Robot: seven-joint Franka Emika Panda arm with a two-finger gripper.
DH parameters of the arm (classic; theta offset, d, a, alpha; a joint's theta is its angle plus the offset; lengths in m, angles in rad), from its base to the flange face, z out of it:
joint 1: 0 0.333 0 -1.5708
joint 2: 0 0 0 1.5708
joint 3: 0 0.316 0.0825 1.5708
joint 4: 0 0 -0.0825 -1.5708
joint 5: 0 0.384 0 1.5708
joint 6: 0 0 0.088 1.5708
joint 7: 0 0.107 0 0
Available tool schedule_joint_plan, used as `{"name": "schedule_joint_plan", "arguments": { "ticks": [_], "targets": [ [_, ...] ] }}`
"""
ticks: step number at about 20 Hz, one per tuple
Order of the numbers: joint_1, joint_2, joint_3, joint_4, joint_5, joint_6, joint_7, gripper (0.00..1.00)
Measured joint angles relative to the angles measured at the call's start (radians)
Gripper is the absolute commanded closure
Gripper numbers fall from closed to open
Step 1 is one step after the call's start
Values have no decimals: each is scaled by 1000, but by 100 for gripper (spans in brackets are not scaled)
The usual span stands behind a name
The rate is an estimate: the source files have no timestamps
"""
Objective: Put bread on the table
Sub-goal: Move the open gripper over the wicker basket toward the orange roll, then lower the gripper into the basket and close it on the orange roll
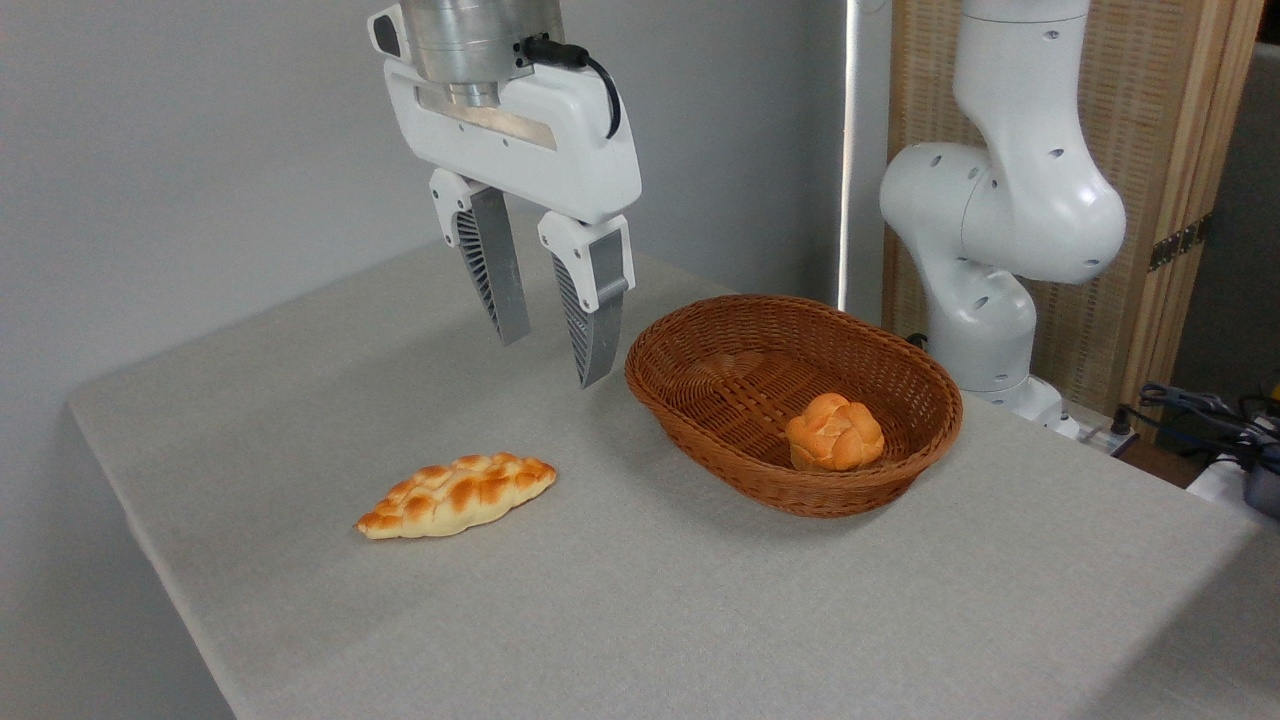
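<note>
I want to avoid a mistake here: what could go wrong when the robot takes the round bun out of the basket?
The bread lies close to the basket wall, so a finger of the open gripper may hit the rim or drag the basket. The braided loaf on the table could be taken by mistake.

Plain grey wall (180, 150), woven wood-framed screen (1180, 150) at right.

I see my Panda arm (1010, 200) in glossy white rounded shells dotted with small dark screw holes; a brushed silver wrist flange (480, 35); a black cable (585, 70) plugged in; a white gripper (555, 355) with grey ribbed fingers (495, 270).
</note>
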Motion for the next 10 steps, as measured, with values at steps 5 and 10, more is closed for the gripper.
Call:
{"name": "schedule_joint_plan", "arguments": {
  "ticks": [5,10],
  "targets": [
    [0,-48,0,-78,0,-21,20,0],
    [-11,-228,40,-304,0,-23,162,0]
  ]
}}
